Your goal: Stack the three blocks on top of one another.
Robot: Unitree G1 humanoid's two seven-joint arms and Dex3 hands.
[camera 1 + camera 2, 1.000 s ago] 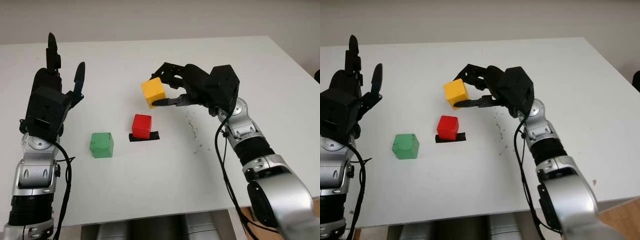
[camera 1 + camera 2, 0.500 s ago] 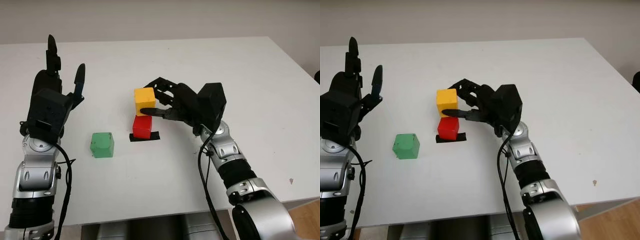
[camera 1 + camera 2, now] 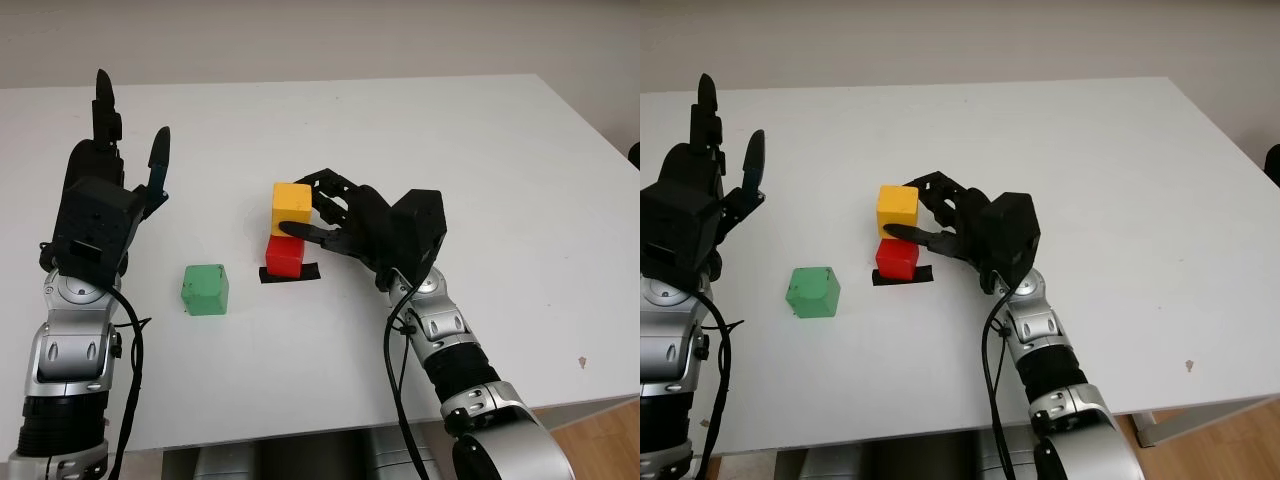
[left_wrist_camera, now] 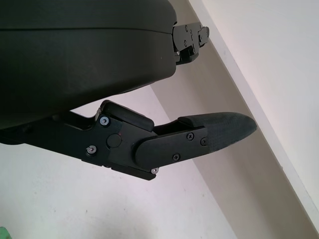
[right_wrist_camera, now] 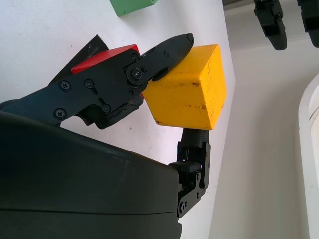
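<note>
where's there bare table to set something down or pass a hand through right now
Bare table lies beyond and to the right of the right hand, and along the near edge in front of the green block. It is crowded at the middle: that hand grips the yellow block over the red block. The left hand is open, raised at left.

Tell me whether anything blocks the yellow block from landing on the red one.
Nothing visible does. The right hand holds the yellow block directly over the red block, whose top is bare. The green block sits apart, and the left hand, open, is raised aside.
</note>
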